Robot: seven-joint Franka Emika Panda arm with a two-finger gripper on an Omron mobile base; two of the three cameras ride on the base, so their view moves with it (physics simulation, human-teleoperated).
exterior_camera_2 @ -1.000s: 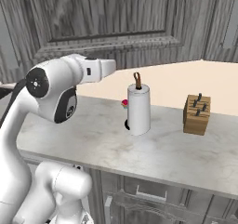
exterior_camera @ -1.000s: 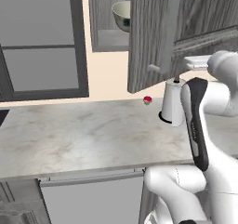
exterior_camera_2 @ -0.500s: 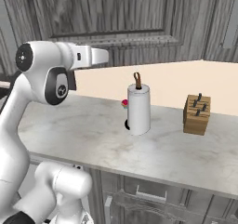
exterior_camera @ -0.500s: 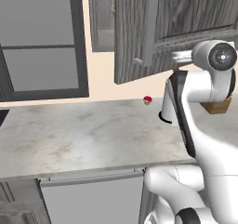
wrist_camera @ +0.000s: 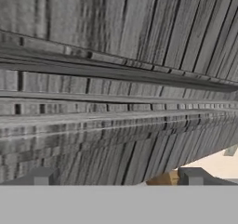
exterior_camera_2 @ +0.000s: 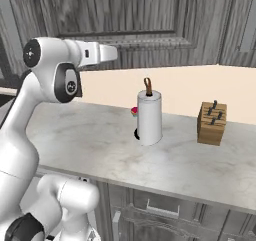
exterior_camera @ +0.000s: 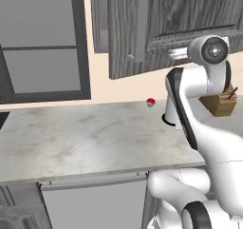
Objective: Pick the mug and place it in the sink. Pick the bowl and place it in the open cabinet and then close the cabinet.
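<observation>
The cabinet door, dark grey wood grain with a raised panel, stands partly open. My hand is raised against its lower edge, and the white wrist reaches toward the panel. In the hand view the door's grain is very close. My gripper is open with nothing between its fingertips. The bowl is hidden behind the door. The mug and the sink are out of view.
On the marble counter stand a white paper towel roll and a wooden knife block. A small red item sits by the wall. A dark-framed panel is at the left.
The cabinet door has swung from wide open to partly open, covering the bowl that showed on the shelf. My arm has risen and swung along with the door.
</observation>
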